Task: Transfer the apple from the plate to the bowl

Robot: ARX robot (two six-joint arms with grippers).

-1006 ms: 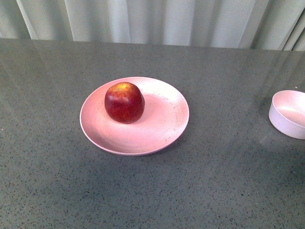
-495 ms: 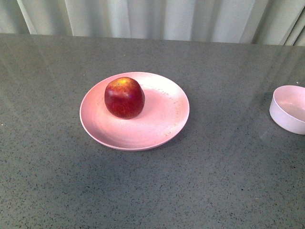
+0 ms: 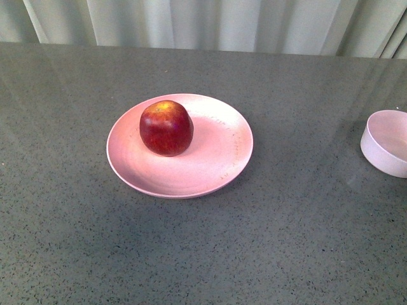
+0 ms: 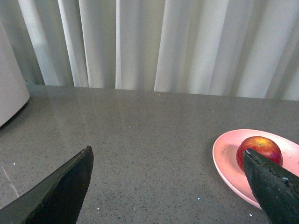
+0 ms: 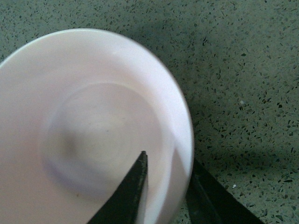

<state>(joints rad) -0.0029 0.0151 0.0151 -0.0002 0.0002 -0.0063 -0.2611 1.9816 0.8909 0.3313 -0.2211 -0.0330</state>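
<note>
A: While the glossy dark-red apple (image 3: 166, 128) sits on the wide pink matte plate (image 3: 210, 165), left of its middle, where's the left tool (image 4: 168, 151)?
B: Above the grey speckled tabletop (image 3: 286, 241), fingers spread wide.
A: Right tool (image 5: 168, 158)?
B: Straddles the wall of the small pale lilac bowl (image 3: 381, 149), one finger inside, one outside. Pinching or loose: can't tell. Bowl's well right of the plate.

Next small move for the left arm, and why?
Probably swing the left gripper toward the apple. The gripper is open and empty, and the apple, on the plate, sits off to one side, not between its jaws.
</note>
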